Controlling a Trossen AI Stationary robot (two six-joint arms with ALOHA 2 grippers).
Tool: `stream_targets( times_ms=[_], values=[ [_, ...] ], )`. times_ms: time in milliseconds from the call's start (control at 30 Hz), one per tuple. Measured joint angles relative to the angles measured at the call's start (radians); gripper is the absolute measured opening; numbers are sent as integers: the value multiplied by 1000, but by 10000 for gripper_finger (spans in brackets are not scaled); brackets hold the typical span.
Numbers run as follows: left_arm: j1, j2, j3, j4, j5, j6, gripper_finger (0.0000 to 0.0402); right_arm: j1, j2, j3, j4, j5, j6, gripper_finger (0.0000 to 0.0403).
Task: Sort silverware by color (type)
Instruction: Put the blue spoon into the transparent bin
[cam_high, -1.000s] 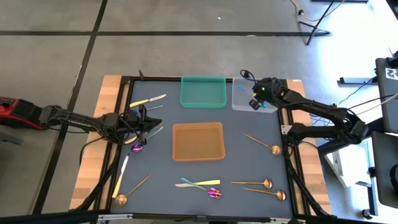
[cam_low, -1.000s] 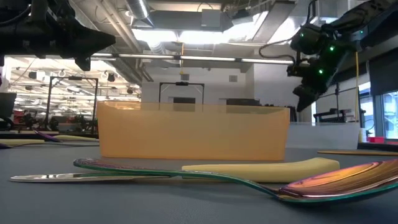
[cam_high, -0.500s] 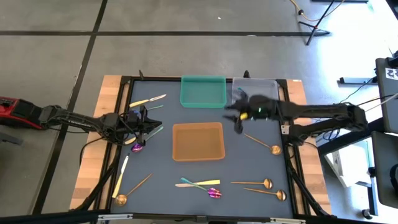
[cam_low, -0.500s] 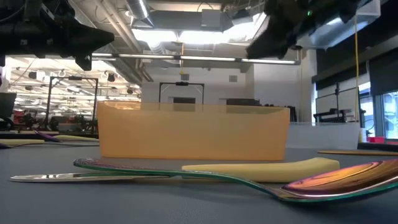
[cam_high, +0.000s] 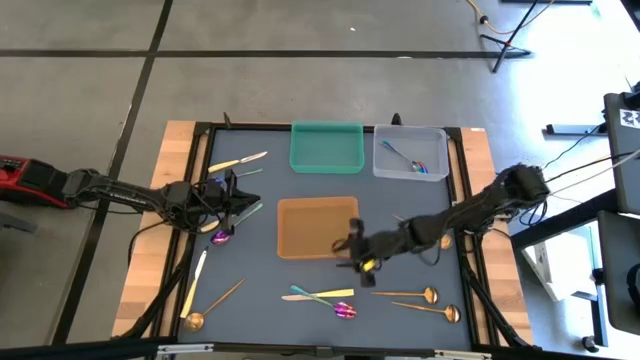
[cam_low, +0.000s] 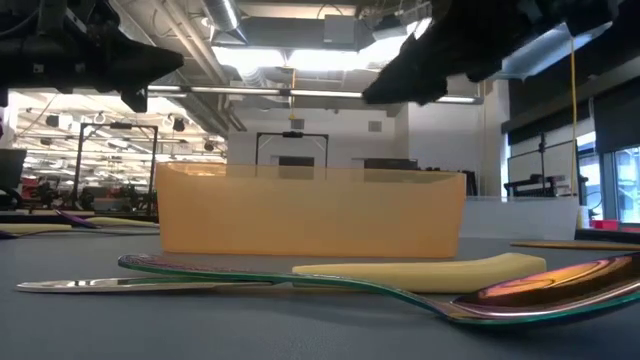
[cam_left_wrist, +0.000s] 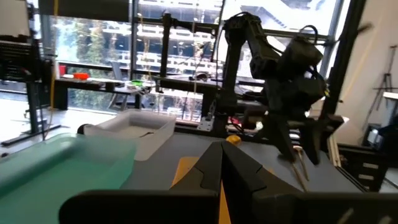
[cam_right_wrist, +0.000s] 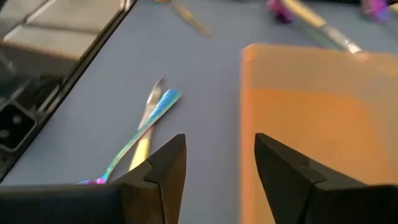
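Note:
My right gripper (cam_high: 349, 252) (cam_right_wrist: 217, 167) hangs open above the table, just off the near right corner of the orange tray (cam_high: 318, 201) (cam_right_wrist: 311, 118). Ahead of it lie an iridescent spoon (cam_right_wrist: 140, 134) (cam_high: 344, 309) crossed over a cream knife (cam_right_wrist: 149, 109) (cam_high: 330, 294), flat on the blue mat. My left gripper (cam_high: 243, 206) (cam_left_wrist: 221, 152) is shut and empty, raised over the table's left part. Beside it lie an iridescent spoon (cam_high: 220, 237) and cream knives (cam_high: 239, 161) (cam_high: 195, 280). Gold spoons (cam_high: 410, 294) (cam_high: 430, 309) (cam_high: 205, 312) lie along the near edge.
The green tray (cam_high: 327, 127) and the clear tray (cam_high: 410, 131), which has an iridescent piece (cam_high: 408, 160) in it, stand at the far edge. The right arm (cam_high: 460, 215) stretches low across the table's right side. The table's dark frame (cam_high: 465, 270) borders the mat.
My right gripper has swung from above the clear tray toward the table's near edge and leftward, passing the orange tray's right side, to that tray's near right corner. An iridescent piece now shows in the clear tray.

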Motion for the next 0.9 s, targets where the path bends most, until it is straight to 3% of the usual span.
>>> stream_targets(
  times_ms=[400,900],
  values=[
    [-2,0,0,26,15,-88,2,131,336,248,-29,-28,9,177],
    [-10,0,0,28,-9,-60,2,146,432,298,-52,-101,103,177]
  ],
)
